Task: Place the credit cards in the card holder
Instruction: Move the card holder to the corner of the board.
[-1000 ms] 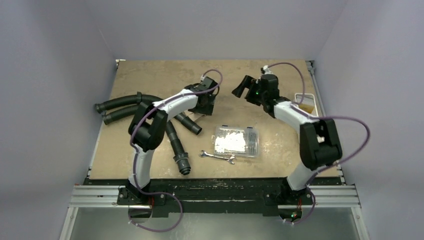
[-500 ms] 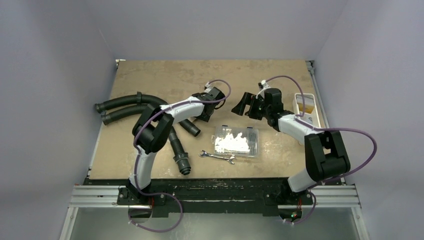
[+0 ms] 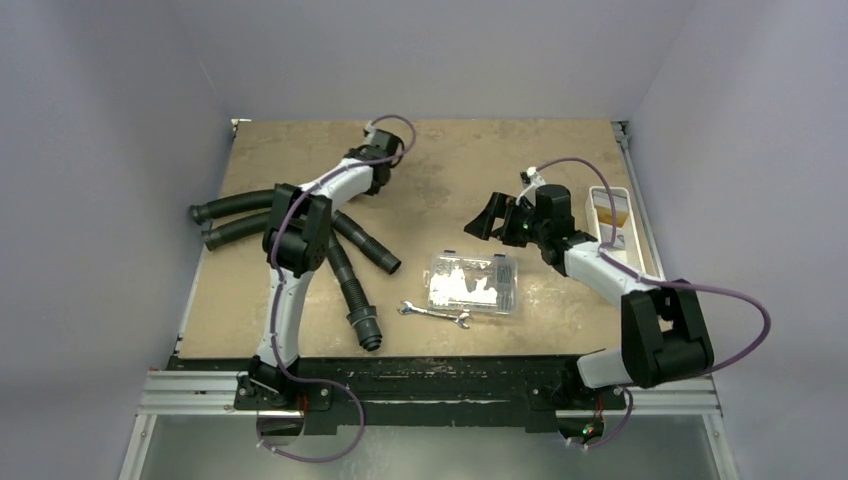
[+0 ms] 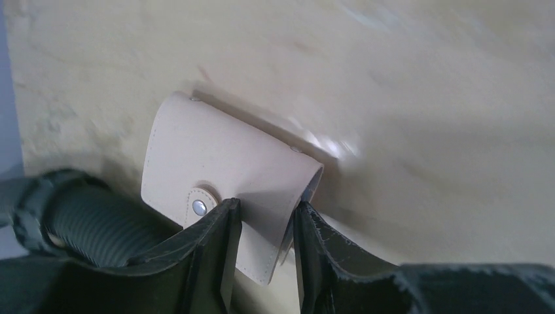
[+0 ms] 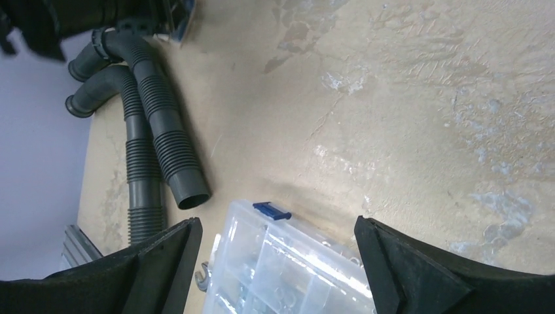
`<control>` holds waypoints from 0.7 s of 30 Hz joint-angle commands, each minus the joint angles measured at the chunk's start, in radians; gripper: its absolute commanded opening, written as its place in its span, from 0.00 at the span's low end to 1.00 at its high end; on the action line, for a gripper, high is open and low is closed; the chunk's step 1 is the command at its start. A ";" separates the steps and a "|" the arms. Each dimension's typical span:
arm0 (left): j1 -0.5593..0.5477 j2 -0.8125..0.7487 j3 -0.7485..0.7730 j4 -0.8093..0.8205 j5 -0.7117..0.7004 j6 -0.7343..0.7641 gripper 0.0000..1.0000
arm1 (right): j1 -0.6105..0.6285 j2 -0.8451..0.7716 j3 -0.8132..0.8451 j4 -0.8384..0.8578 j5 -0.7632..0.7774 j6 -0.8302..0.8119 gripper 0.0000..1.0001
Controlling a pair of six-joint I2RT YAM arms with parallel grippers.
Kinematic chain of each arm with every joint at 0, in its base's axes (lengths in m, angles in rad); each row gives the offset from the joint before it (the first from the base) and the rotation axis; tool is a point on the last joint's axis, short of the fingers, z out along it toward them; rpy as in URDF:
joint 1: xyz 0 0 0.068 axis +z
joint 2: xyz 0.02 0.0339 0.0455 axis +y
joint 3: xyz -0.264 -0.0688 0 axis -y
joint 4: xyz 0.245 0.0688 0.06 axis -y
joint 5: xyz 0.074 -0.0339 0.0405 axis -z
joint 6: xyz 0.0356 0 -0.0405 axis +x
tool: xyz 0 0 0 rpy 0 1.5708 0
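Note:
The card holder (image 4: 216,150) shows in the left wrist view as a tan folded sleeve with a metal snap, lying against the tabletop. My left gripper (image 4: 267,206) is shut on its folded near edge, one finger on the flap and the other at the fold. In the top view the left gripper (image 3: 366,160) is far back and left of centre, and the holder is hidden under it. My right gripper (image 3: 482,222) hangs wide open and empty above the table, over the far edge of a clear box (image 5: 288,275). The credit cards are out of view.
Grey corrugated hoses (image 3: 240,215) sprawl at the left, one beside my left fingers (image 4: 72,216). The clear compartment box (image 3: 472,283) and a wrench (image 3: 435,314) lie near the front middle. A white tray (image 3: 612,190) stands at the right edge.
My left arm swung from the table's centre to the back left, and its jaws narrowed onto the card holder. My right gripper moved toward the clear box, staying wide open.

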 commanded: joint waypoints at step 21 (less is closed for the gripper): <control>0.399 0.369 0.589 0.158 0.123 0.305 0.49 | 0.000 -0.288 0.110 -0.408 0.130 -0.145 0.99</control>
